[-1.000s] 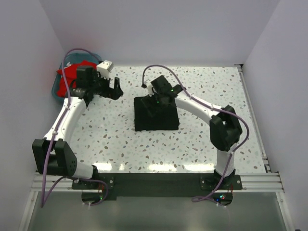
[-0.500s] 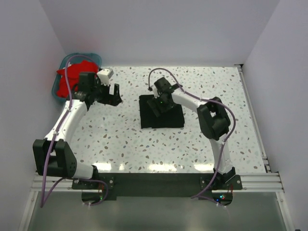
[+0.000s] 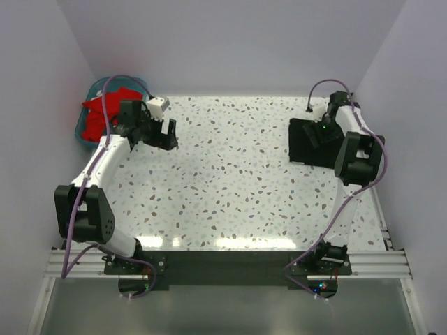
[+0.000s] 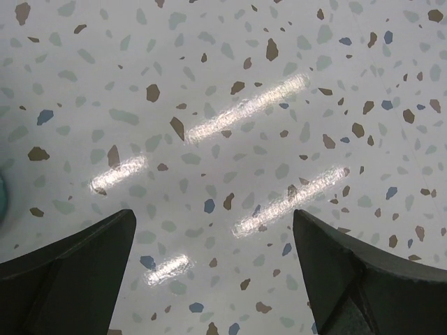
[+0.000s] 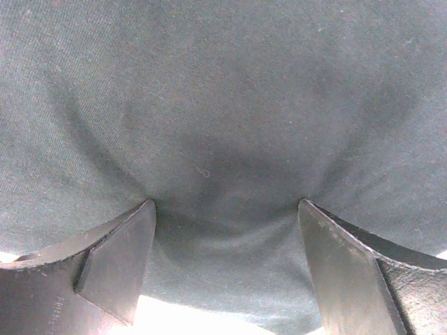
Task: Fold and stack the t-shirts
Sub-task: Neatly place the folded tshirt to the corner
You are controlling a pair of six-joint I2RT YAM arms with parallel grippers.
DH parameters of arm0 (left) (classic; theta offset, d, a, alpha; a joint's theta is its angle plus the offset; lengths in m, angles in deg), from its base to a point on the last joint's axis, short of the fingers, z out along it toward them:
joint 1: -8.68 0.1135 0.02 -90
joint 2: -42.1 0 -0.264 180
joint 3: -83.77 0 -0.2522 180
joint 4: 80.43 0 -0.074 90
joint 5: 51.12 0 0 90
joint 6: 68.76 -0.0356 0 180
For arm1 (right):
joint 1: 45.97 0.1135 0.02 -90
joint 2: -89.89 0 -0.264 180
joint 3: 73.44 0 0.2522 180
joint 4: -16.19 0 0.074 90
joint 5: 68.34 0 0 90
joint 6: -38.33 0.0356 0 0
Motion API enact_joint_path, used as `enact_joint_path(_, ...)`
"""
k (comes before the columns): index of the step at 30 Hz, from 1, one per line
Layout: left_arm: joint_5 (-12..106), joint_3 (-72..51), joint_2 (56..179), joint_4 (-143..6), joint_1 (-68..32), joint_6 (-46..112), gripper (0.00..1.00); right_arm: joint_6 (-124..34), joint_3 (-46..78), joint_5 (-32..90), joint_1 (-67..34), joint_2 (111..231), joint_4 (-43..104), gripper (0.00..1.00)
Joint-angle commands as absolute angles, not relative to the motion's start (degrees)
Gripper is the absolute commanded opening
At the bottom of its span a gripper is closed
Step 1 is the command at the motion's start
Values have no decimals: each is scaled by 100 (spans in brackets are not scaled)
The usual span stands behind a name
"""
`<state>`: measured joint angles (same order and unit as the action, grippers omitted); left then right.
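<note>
The folded black t-shirt (image 3: 306, 143) lies flat at the far right of the table. My right gripper (image 3: 325, 130) is down on it, jaws wide apart, both fingertips pressing into the cloth. In the right wrist view the black t-shirt (image 5: 223, 105) fills the frame and dents between the tips of the right gripper (image 5: 225, 203); nothing is pinched. Red t-shirts (image 3: 100, 117) sit bunched in the teal basket at the far left. My left gripper (image 3: 170, 135) hovers open just right of the basket, and the left wrist view shows only bare table under the left gripper (image 4: 213, 213).
The teal basket (image 3: 79, 132) stands in the far left corner against the wall. White walls close the table (image 3: 230, 188) on the left, back and right. A metal rail (image 3: 370, 181) runs along the right edge, close to the black shirt.
The right gripper has slid the folded black t-shirt from the table's middle to the far right. The left gripper has stayed near the basket, open, shifting only slightly.
</note>
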<state>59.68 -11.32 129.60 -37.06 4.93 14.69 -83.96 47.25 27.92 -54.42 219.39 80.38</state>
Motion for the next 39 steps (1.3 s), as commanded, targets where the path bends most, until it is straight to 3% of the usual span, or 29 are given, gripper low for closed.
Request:
enact_joint_path(1, 6112, -794, 12990, -3670, 526, 1140, 100, -9631, 5097, 2649, -5660, 22436, 8672, 84)
enact_joint_path(11, 6182, -627, 13061, -3538, 526, 1043, 100, -9869, 5211, 3106, -5758, 21875, 8637, 84)
enact_joint_path(19, 6296, -609, 13017, -3608, 526, 1271, 100, -7586, 5177, 3099, -5714, 20697, 8803, 87)
enact_joint_path(29, 6358, -697, 12938, -3643, 526, 1429, 100, -6416, 2455, 1929, -5608, 19396, 8181, 87)
enact_joint_path(39, 6376, -829, 12797, -3599, 526, 1509, 100, -5791, 1555, 2096, -5582, 19685, 7118, 88)
